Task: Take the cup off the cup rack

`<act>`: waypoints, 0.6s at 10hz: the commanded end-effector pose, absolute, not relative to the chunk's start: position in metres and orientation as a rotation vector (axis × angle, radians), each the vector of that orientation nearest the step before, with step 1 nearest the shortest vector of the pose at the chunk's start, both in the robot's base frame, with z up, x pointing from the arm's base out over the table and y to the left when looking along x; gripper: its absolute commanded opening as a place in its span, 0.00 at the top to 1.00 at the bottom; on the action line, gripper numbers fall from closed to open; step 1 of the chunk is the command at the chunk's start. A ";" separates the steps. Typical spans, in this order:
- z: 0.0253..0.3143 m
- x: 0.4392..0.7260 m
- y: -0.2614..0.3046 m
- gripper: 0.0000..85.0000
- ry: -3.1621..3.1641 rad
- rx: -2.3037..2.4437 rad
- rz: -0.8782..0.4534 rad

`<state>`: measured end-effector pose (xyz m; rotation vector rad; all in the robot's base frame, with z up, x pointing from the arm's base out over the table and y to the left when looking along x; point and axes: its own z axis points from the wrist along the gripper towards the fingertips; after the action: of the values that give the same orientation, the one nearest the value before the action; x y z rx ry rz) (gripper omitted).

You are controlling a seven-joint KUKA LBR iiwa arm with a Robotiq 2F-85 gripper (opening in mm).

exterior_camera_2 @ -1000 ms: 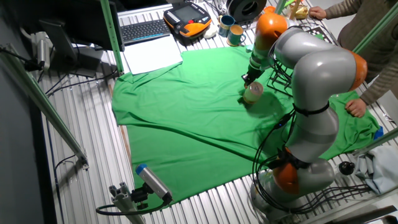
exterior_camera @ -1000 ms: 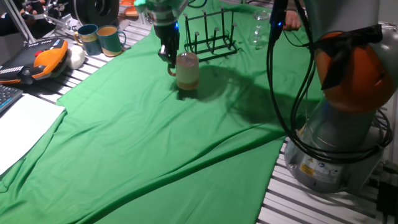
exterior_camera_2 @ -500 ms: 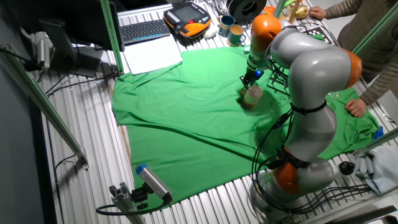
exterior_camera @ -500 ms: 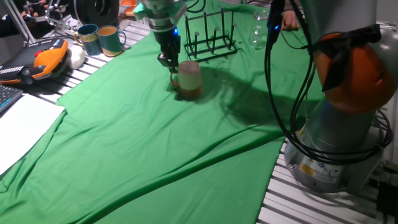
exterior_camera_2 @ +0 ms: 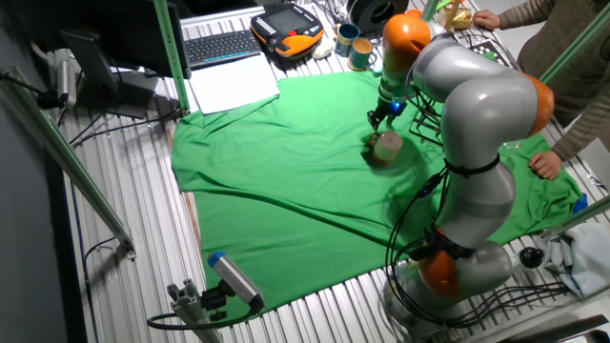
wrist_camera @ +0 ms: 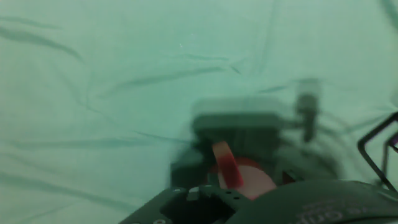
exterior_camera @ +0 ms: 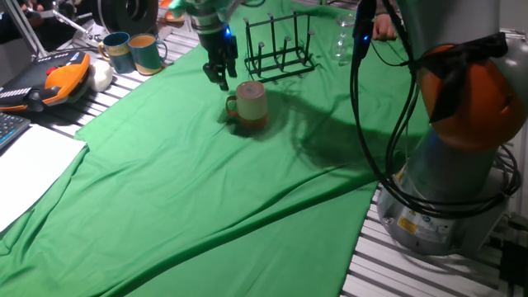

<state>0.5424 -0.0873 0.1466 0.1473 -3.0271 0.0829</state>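
Observation:
The cup (exterior_camera: pixel 251 103) is a cream mug with an orange-brown handle and rim band. It stands upside down on the green cloth (exterior_camera: pixel 190 190), in front of the black wire cup rack (exterior_camera: pixel 280 45) and apart from it. My gripper (exterior_camera: pixel 219 74) hangs just above and to the left of the cup's handle, open and holding nothing. In the other fixed view the cup (exterior_camera_2: pixel 386 147) sits below the gripper (exterior_camera_2: pixel 378 115). The hand view is blurred; it shows the orange handle (wrist_camera: pixel 226 165) close below and a piece of rack wire (wrist_camera: pixel 375 157) at the right edge.
Two teal-and-tan mugs (exterior_camera: pixel 132 51) stand at the back left beside an orange pendant (exterior_camera: pixel 64 74). A clear glass (exterior_camera: pixel 344 37) stands right of the rack. White paper (exterior_camera: pixel 29 169) lies at the left. The robot's base (exterior_camera: pixel 450 173) stands at the right. A person's hand (exterior_camera_2: pixel 544 165) rests on the cloth.
The cup has moved slightly forward and come to rest on the cloth. My gripper has let go of its handle.

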 end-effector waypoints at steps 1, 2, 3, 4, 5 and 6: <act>0.182 0.540 -0.086 0.60 -3.024 0.165 0.082; 0.192 0.536 -0.086 0.60 -3.014 0.188 0.112; 0.205 0.530 -0.087 0.80 -2.997 0.189 0.093; 0.209 0.525 -0.087 1.00 -2.991 0.194 0.108; 0.214 0.521 -0.087 1.00 -2.990 0.203 0.112; 0.220 0.518 -0.088 1.00 -2.991 0.218 0.098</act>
<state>0.5181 -0.0884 0.2064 0.2216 -2.9904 0.0976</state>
